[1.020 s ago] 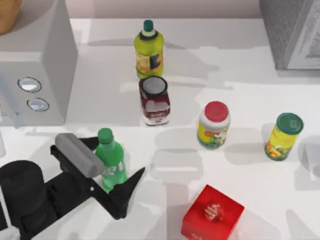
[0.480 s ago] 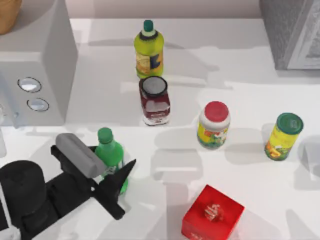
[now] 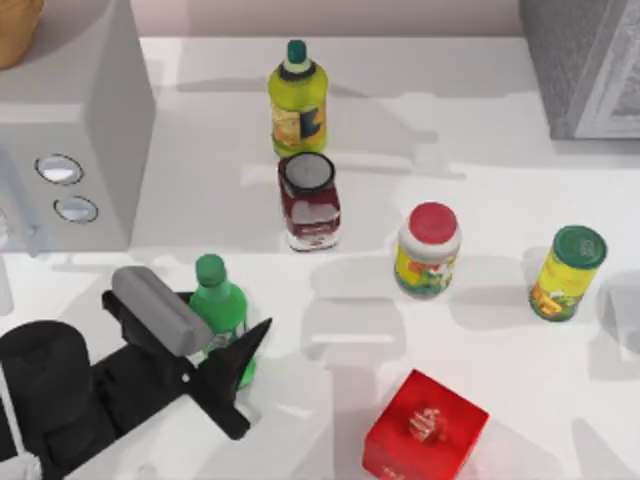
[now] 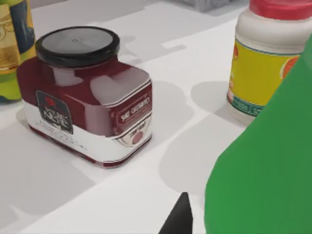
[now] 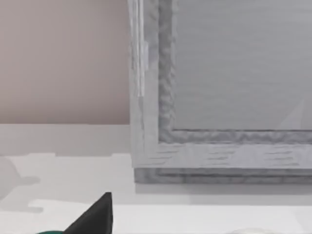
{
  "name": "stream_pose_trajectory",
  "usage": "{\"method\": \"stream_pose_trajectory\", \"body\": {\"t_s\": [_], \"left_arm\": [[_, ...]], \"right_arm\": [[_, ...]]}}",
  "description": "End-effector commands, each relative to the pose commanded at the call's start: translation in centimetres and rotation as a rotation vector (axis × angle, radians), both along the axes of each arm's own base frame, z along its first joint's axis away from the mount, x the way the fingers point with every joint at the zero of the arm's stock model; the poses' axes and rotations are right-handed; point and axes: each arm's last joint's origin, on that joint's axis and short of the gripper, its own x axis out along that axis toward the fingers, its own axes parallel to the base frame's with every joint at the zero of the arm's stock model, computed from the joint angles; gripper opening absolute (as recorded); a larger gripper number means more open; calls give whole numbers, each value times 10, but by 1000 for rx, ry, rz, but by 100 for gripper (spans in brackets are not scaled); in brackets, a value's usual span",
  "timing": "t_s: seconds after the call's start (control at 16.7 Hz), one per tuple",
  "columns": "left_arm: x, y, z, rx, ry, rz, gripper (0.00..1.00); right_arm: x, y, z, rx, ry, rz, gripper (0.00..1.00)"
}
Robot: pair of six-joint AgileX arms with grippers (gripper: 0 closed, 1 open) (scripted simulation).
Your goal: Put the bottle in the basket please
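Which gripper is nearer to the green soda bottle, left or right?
Left. The left gripper is closed around the green soda bottle at the table's front left. The right gripper is far off, facing the grey framed box at the back right.

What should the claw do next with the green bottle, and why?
Probably lift it straight up. The left claw looks closed around the green bottle, which stands on the table, and the basket sits at the far left corner on top of the grey appliance, so height is needed first.

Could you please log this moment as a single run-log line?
stage: grasp | left gripper: jaws shut on bottle, upright on table | basket: far left corner
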Motion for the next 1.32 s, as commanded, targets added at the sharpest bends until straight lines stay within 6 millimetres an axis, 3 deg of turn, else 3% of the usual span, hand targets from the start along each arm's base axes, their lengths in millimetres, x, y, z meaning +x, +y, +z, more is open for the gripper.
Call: {"method": "stream_pose_trajectory", "body": {"t_s": [0.48, 0.84, 1.08, 1.32], "left_arm": [[2, -1, 0, 1, 8, 3, 0], [33, -22, 12, -2, 92, 2, 0], [53, -54, 51, -1, 161, -34, 0], [47, -84, 118, 1, 210, -76, 0]], "right_arm": [[0, 0, 0, 0, 0, 0, 100], [0, 0, 0, 0, 0, 0, 100], [0, 0, 0, 0, 0, 0, 100], [0, 0, 0, 0, 0, 0, 100]]}}
